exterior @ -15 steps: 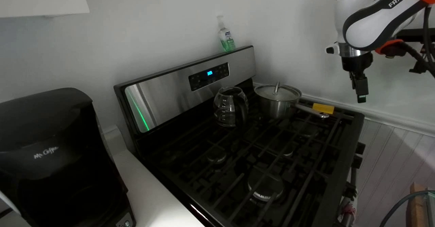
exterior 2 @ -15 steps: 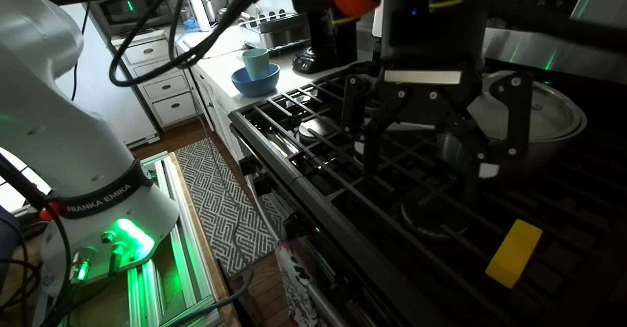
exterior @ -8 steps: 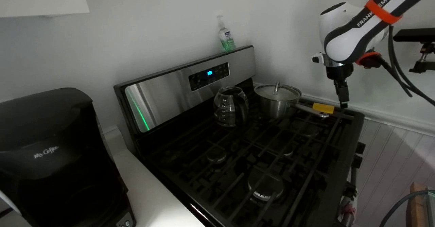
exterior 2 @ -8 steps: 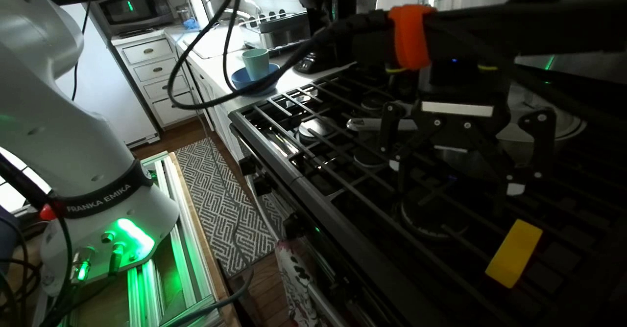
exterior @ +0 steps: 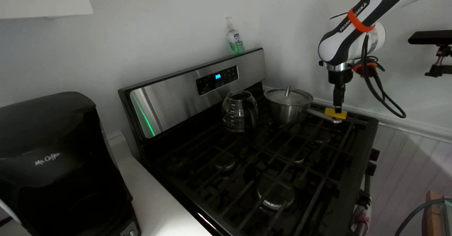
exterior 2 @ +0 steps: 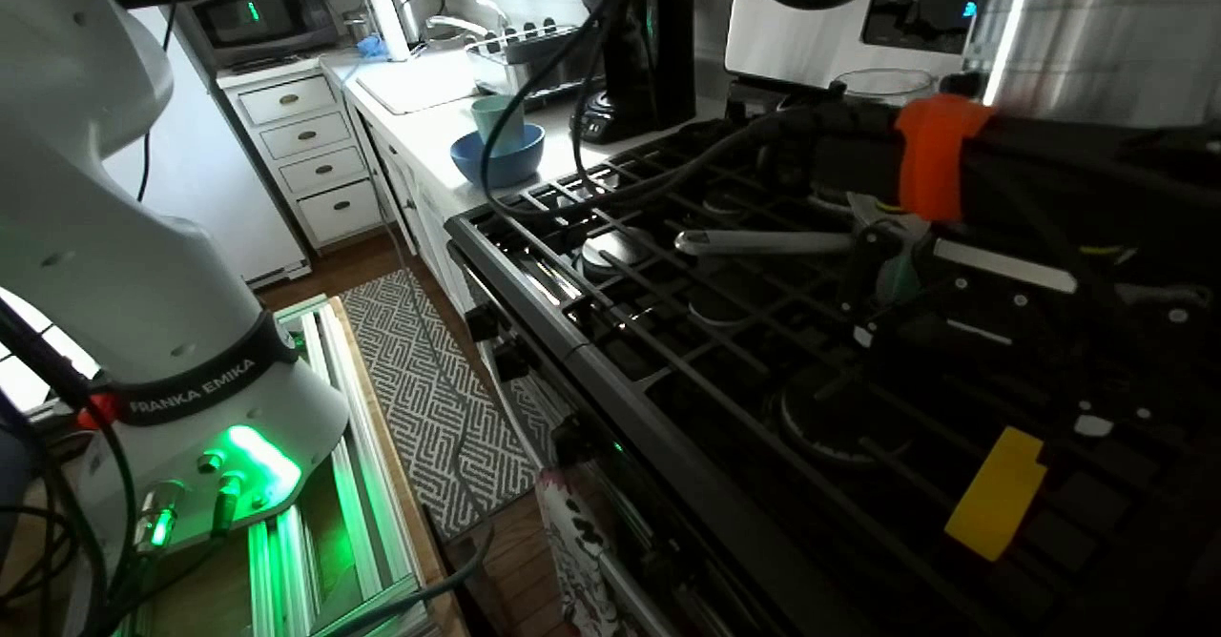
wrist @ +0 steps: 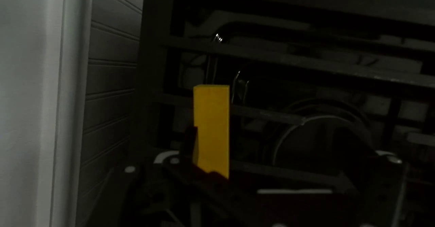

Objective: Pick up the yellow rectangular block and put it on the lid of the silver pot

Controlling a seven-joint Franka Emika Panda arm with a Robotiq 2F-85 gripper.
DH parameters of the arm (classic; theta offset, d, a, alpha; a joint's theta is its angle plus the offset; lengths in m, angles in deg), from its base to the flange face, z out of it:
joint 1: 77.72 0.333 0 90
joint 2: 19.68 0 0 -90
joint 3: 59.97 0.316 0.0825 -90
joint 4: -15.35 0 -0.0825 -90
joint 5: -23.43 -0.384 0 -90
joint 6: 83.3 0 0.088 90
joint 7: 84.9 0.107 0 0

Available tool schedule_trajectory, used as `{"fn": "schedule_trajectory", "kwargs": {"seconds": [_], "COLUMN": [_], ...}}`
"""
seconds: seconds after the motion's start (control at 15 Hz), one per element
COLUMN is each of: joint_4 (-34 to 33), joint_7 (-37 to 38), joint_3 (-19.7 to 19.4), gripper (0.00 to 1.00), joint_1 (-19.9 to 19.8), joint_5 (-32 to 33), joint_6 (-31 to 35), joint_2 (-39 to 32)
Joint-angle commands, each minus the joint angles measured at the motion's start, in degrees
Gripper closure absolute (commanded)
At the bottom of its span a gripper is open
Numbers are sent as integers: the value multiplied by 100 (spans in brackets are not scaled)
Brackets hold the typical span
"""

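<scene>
The yellow rectangular block (exterior 2: pixel 997 499) is at the near right of the gas range (exterior 2: pixel 610 384) in an exterior view, just lying on the black grate (wrist: pixel 306 61), and the Robotiq gripper (exterior: pixel 338 109) hangs low right over it. In the wrist view it's between the fingers but way off center: the left finger (wrist: pixel 189 142) is so close it covers a sliver of the block's left edge, and honestly I can't tell if they're touching. Same deal in an exterior view, where a dark fingertip hides the block's far right corner. The jaws are spread really wide, and the other finger is way over on the right, well apart from the block, though it's super dark in there so its outline is hard to make out. A bit farther off, the silver pot (exterior: pixel 287 113) has its lid (exterior: pixel 298 96) on; in an exterior view its long handle (exterior: pixel 319 114) sticks out to the right and the end shows in front of the block. Just left of the pot from that angle there's a glass coffee carafe (exterior: pixel 233 117). Past the range, the counter (exterior 2: pixel 427 141) has a Mr. Coffee machine (exterior 2: pixel 658 65) and a blue bowl (exterior 2: pixel 491 165) with a pale green cup (exterior 2: pixel 496 114) sitting in it, then a microwave (exterior 2: pixel 258 19) at the far left.
</scene>
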Motion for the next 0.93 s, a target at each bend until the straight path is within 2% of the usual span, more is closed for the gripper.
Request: {"fn": "schedule_trajectory", "kwargs": {"seconds": [0.0, 0.33, 0.47, 0.6, 0.87], "joint_4": [-750, -1368, -1503, -1618, -1623], "joint_7": [60, 182, 158, 85, -35], "joint_3": [168, 259, 312, 389, 486], "gripper": [0, 1, 25, 36, 66], "joint_1": [-292, -517, -566, -621, -624], "joint_5": [-280, -196, -166, -187, -141], "joint_6": [-174, -422, -560, -743, -1034], "joint_2": [-642, -1223, -1365, -1464, -1360]}}
